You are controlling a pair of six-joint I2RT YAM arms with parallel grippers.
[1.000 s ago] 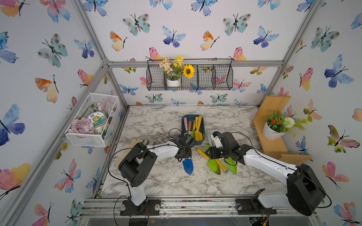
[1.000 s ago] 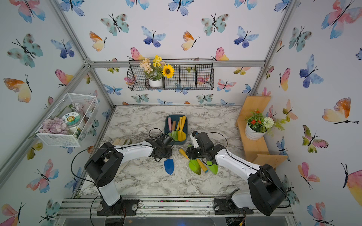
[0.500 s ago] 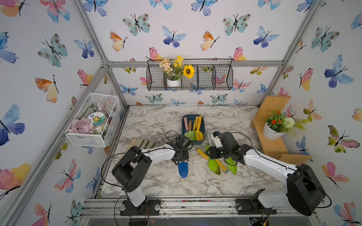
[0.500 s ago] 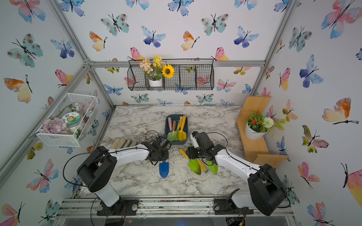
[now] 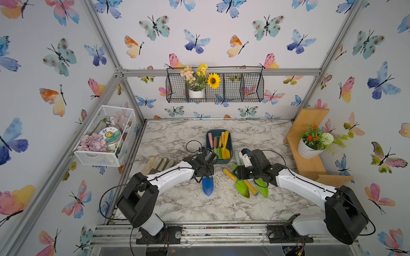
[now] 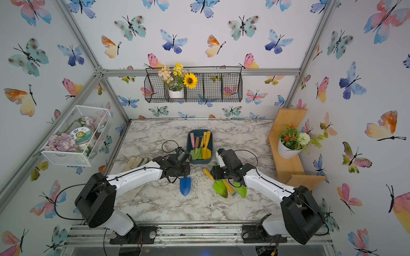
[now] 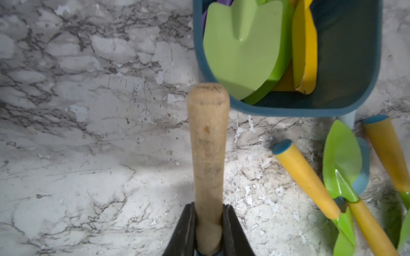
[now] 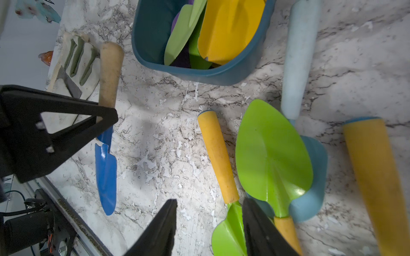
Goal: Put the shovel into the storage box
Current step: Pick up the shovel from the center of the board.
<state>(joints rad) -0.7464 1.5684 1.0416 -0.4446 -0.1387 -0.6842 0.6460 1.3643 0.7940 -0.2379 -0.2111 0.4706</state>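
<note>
Butterfly-printed wallpaper (image 5: 221,26) covers the walls around a glossy grey-veined marble tabletop (image 5: 177,137), chipped white near its middle. Two white-and-black arms reach in from the lower edge in both top views. A black wire rack (image 5: 244,88) hangs at upper centre, a white mesh basket (image 5: 99,155) at the left, and a stepped wooden shelf (image 5: 308,164) with a potted plant (image 5: 307,150) stands at the right.

At centre stands the storage box (image 5: 217,132), a smooth dark teal plastic tub with rounded corners. Flat green and yellow blades are stacked at its near end, crowding that opening.

The shovel (image 5: 207,186) lies just below the box in the frame. Its blade is narrow, pointed and glossy blue. Its rounded, scuffed pale wooden handle (image 7: 208,144) points at the box's near wall and ends just beside it. The left gripper (image 7: 209,208) clamps that handle at its blade end; I cannot tell whether the blade touches the marble.

To the right lie three green shovels (image 5: 243,190) with yellow handles and a light blue shovel (image 8: 301,55), overlapping. Pale gloves (image 5: 157,163) lie at centre left.

The right gripper (image 8: 209,200) hangs above the green shovels, jaws partly apart, gripping nothing.
</note>
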